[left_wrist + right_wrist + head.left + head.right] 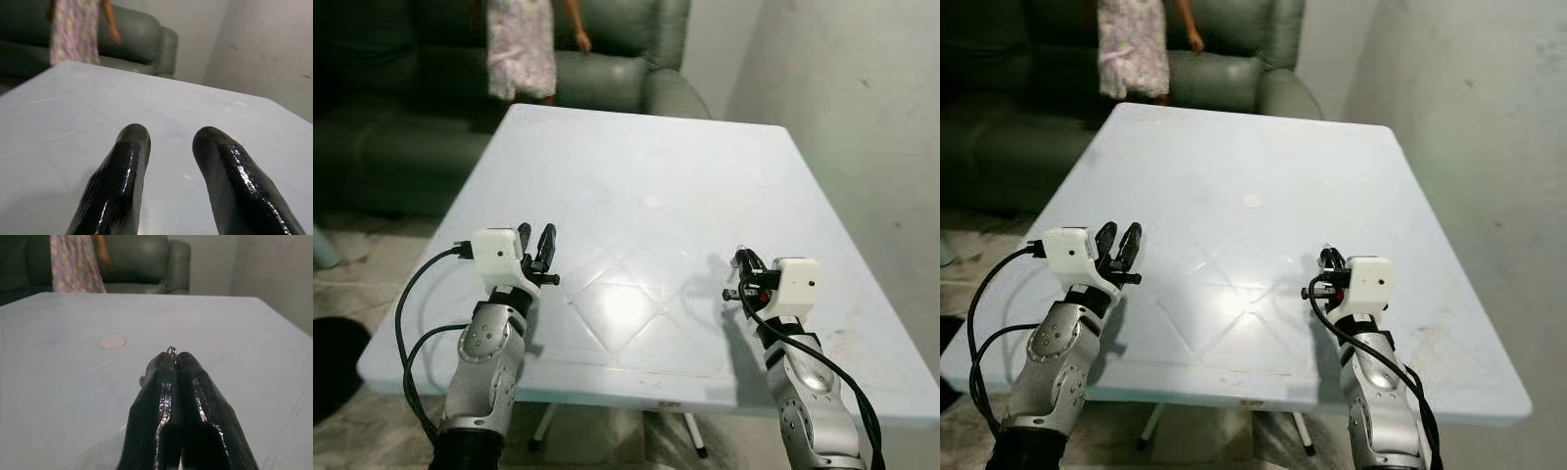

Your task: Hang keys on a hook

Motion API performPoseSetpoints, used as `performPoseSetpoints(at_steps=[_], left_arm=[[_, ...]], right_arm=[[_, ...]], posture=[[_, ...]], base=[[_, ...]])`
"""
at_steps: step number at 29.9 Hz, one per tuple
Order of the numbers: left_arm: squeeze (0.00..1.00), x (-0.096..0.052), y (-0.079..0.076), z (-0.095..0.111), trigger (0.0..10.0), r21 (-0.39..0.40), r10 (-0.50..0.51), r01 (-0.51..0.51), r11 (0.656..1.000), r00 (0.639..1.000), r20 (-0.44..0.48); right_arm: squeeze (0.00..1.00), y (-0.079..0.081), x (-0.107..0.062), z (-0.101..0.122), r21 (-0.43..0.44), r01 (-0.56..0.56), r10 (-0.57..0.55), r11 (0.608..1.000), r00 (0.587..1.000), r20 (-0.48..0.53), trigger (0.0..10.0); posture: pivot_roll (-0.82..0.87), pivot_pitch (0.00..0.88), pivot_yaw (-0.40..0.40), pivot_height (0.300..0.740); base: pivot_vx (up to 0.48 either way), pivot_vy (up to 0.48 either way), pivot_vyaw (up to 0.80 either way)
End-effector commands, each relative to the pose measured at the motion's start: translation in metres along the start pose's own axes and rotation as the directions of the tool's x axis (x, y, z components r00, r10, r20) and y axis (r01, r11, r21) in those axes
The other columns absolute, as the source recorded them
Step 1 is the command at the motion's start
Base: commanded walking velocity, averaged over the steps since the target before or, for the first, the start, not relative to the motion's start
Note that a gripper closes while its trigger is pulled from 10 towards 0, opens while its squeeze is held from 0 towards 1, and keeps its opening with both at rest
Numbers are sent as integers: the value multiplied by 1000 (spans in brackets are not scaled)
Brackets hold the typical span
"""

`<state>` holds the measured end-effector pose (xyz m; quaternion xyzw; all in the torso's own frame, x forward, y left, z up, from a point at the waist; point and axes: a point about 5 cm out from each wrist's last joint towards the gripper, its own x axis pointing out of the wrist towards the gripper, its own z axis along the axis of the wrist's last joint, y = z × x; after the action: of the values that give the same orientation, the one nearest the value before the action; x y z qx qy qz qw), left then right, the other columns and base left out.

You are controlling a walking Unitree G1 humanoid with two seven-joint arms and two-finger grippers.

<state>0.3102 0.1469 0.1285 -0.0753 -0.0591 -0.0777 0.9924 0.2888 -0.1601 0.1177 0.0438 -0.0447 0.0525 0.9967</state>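
Both grippers hover low over the near part of a pale blue table (656, 137). My right gripper (742, 260) is shut, and the right wrist view shows a small metal key ring (171, 350) poking out between its fingertips (164, 369). The keys themselves are hidden by the fingers. My left gripper (536, 241) stands near the table's left edge, open, with nothing between its two black fingers (128, 147).
A dark green sofa (607, 69) stands behind the table's far edge, and a person in a pale patterned dress (521, 49) stands by it. A grey wall (862, 117) runs along the right. A small round pale mark (653, 202) lies mid-table.
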Motion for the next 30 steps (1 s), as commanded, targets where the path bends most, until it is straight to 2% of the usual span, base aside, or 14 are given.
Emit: performPoseSetpoints(at_steps=[1, 11, 14, 19, 20, 22, 25, 27, 30], left_arm=[[0, 3, 0, -1, 10000, 0, -3, 3, 1000, 1000, -11], [0, 7, -2, -3, 10000, -19, -2, 1, 1000, 1000, -22], [0, 10, -3, -4, 10000, -45, -7, 6, 999, 1000, -28], [0, 11, 1, -3, 10000, -31, 40, -41, 999, 999, -19], [0, 11, 2, -4, 10000, 0, 51, -51, 999, 999, -19], [0, 11, 3, -5, 10000, 8, 65, -64, 998, 998, -24], [0, 11, 3, -7, 10000, -52, 67, -69, 996, 997, -35], [0, 11, 4, -7, 10000, -36, 75, -76, 996, 996, -39], [0, 10, 3, -11, 10000, -75, 60, -66, 995, 995, -73]], right_arm=[[0, 1, 2, 1, -12, 3, -3, 1000, 1000, 1, 10000], [0, 2, 5, 2, -34, 3, -3, 999, 1000, 4, 10000], [0, 3, 6, 1, -40, -2, 2, 999, 1000, 3, 10000], [0, 4, 6, 1, -44, -6, 6, 999, 1000, 2, 10000], [0, 4, 6, 1, -50, -11, 11, 999, 1000, -3, 10000], [0, 5, 6, 0, -57, -15, 15, 998, 1000, -4, 10000], [0, 6, 5, 0, -61, -20, 20, 998, 1000, -5, 10000], [0, 6, 5, 0, -69, -27, 27, 997, 1000, -7, 10000], [0, 7, 4, -1, -77, -32, 31, 997, 999, -12, 10000]], posture=[[104, 0, -49, 736], [100, 0, -49, 736], [100, 0, -53, 736], [100, 0, -54, 736], [99, 0, -56, 736], [99, 0, -58, 736], [98, 0, -60, 736], [99, 0, -63, 736], [99, 0, -64, 736]], base=[[0, 0, -781], [0, 0, -781], [0, 389, -781], [0, 476, -781], [0, 0, -781], [0, 0, -781], [0, 0, -781], [0, 0, -781], [0, 0, -781]])
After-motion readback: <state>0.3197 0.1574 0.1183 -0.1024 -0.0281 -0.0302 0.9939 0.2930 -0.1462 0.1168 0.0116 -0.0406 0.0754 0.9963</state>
